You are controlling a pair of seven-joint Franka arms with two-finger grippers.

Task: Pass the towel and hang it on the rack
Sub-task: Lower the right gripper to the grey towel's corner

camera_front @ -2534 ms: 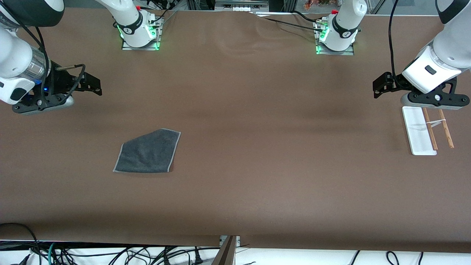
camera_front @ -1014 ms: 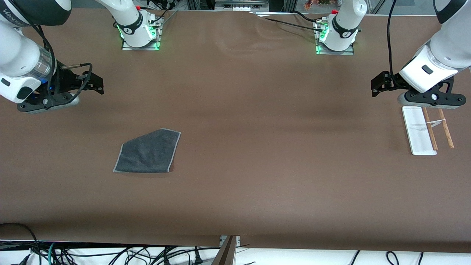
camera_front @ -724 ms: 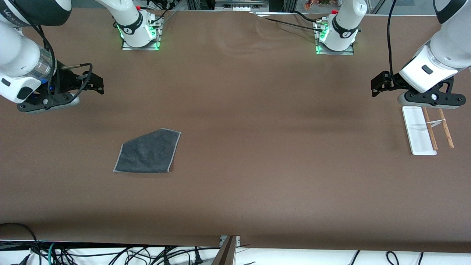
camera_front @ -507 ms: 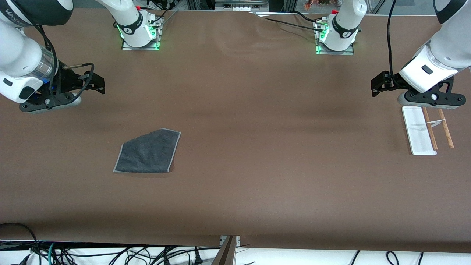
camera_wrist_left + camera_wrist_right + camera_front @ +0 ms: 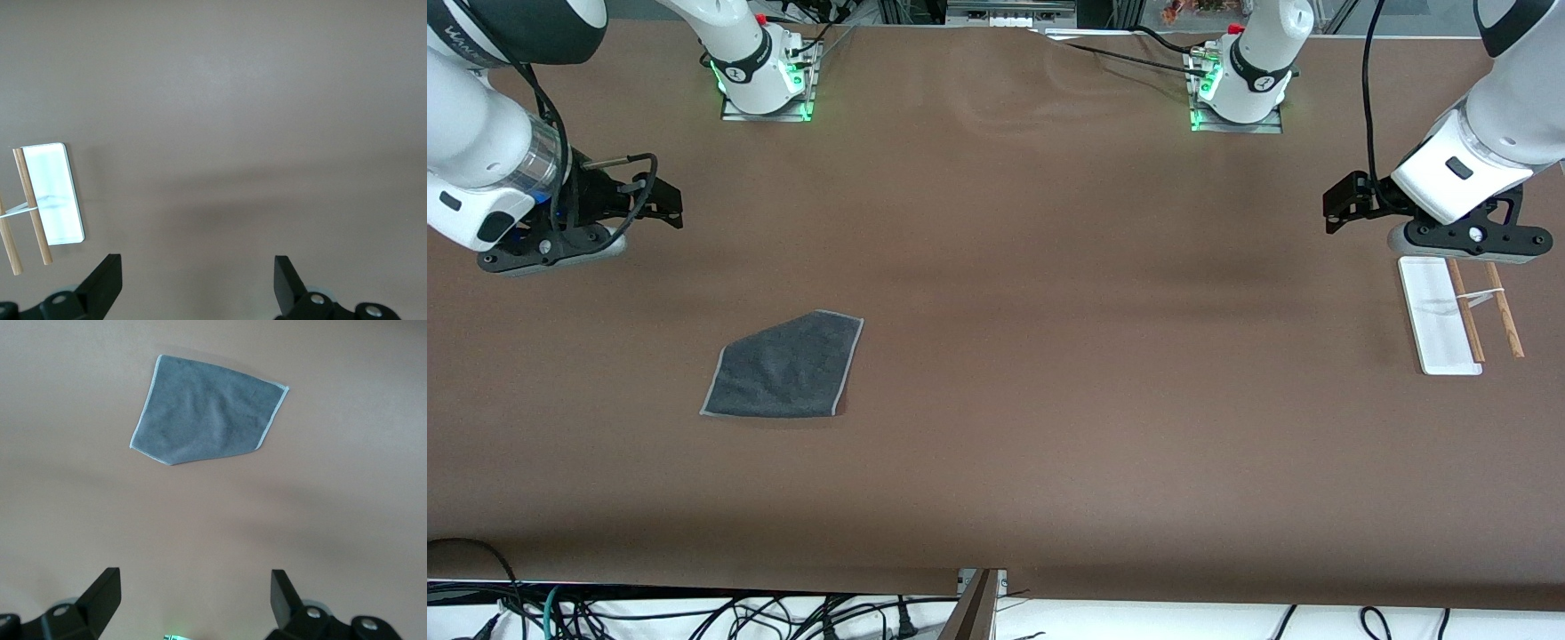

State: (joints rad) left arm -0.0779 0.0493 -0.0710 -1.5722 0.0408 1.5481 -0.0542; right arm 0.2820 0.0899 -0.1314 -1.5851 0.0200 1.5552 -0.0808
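Towel (image 5: 785,366) lay flat on open worktop (image 5: 1049,356); rack (image 5: 1449,316) stood at left arm's end. Right pincer (image 5: 660,203) and left pincer (image 5: 1343,206) hovered apart-fingered, holding nothing, over bare worktop

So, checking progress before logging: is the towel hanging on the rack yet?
No, the towel lies flat on the table, untouched, well apart from the rack.

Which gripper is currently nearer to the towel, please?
Right. The right gripper hovers near the towel; the left gripper hangs by the rack.
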